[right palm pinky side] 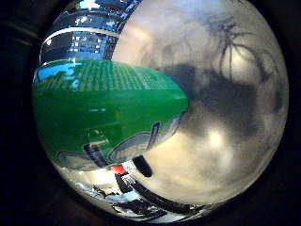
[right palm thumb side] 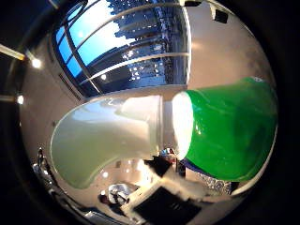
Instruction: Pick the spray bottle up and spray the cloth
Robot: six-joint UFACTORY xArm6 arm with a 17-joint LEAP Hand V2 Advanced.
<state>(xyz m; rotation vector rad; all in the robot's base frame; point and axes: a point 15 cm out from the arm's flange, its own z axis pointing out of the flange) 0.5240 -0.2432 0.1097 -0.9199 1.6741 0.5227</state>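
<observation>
The spray bottle lies right against my palm and fills much of both views. Its green body [right palm pinky side: 108,108] carries a printed label, and its white spray head [right palm thumb side: 108,140] joins the green body at a white collar. White and black fingers [right palm thumb side: 180,183] of my right hand [right palm thumb side: 173,187] curl beside the bottle's neck, and a black fingertip [right palm pinky side: 141,165] rests against the body's lower edge. The hand is open around the bottle. No cloth shows in either view.
A pale grey-beige surface [right palm pinky side: 221,141] spreads beyond the bottle, with dark shadows of the hand and arm [right palm pinky side: 230,56] across it. Large windows with bars [right palm thumb side: 126,51] and ceiling lights [right palm thumb side: 35,62] show behind the spray head. A small red object [right palm pinky side: 117,168] sits near the fingertip.
</observation>
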